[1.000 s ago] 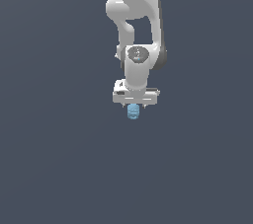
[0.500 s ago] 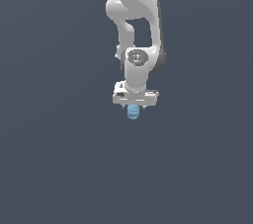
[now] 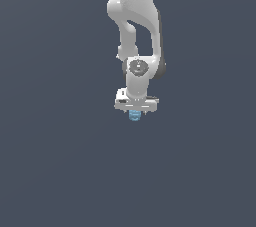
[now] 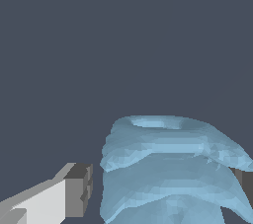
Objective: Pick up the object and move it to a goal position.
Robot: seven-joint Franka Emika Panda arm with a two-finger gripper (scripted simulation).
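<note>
Under the white arm [image 3: 136, 31], the gripper [image 3: 135, 115] hangs over flat grey ground, and the object [image 3: 134, 115] peeks out below it, mostly hidden by the white hand. Up close it's a ridged light-blue lump, cut off at the frame edge, one grey fingertip [image 4: 79, 190] beside it, the other barely visible; closed or not, I can't tell.
</note>
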